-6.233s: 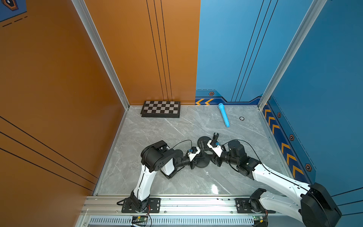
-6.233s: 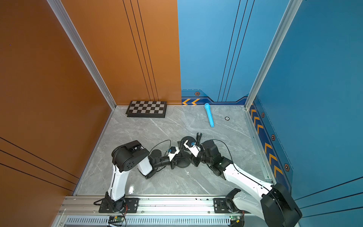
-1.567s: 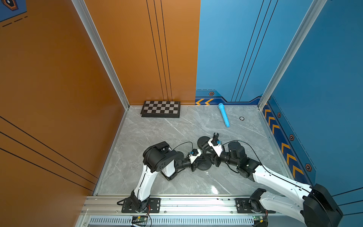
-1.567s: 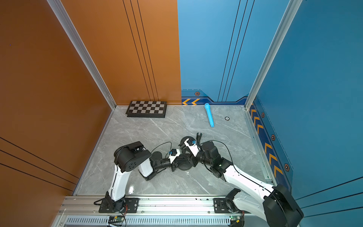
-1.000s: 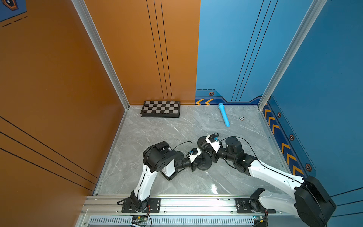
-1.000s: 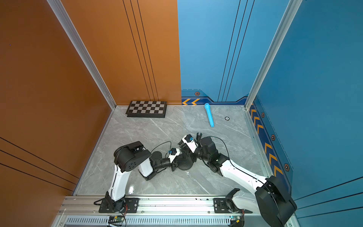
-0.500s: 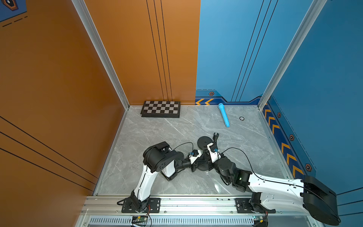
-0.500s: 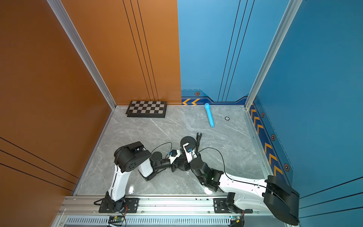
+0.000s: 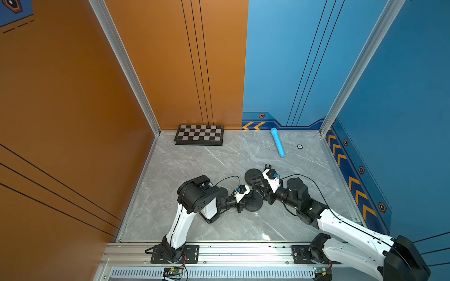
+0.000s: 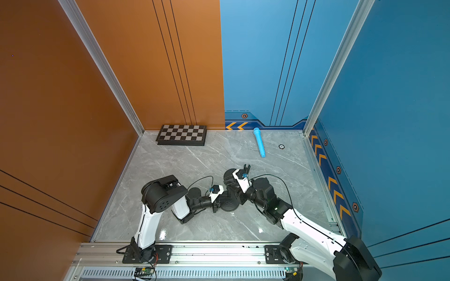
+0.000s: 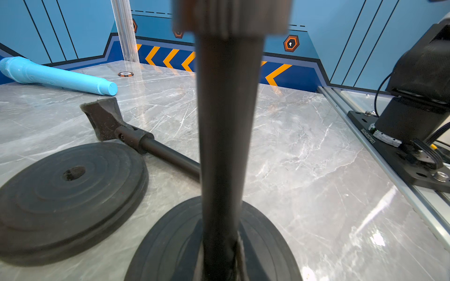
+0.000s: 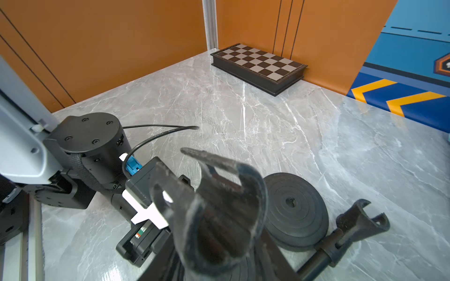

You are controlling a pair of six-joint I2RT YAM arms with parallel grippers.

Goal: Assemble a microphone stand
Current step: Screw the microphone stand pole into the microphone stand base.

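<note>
A black pole (image 11: 226,121) stands upright in a round black base (image 11: 267,248), and my left gripper (image 9: 246,200) is shut on the pole low down, just above the base (image 9: 254,206). The pole's clip (image 12: 214,202) shows large in the right wrist view. My right gripper (image 9: 260,188) flanks the pole from the other side, jaws apart. A second base (image 9: 250,175) lies flat just behind. Beside it a second pole with a clip (image 11: 121,129) lies on the floor. The blue microphone (image 9: 277,142) lies farther back.
A chessboard (image 9: 199,135) sits against the orange back wall. A small round chip (image 9: 299,146) lies near the back right corner. The left wrist's cable (image 12: 158,131) loops over the grey marble floor (image 9: 194,175). A metal rail (image 9: 231,253) runs along the front.
The right arm has risen a little and is still beside the upright pole, with its jaws parted. The left arm has held still on the pole.
</note>
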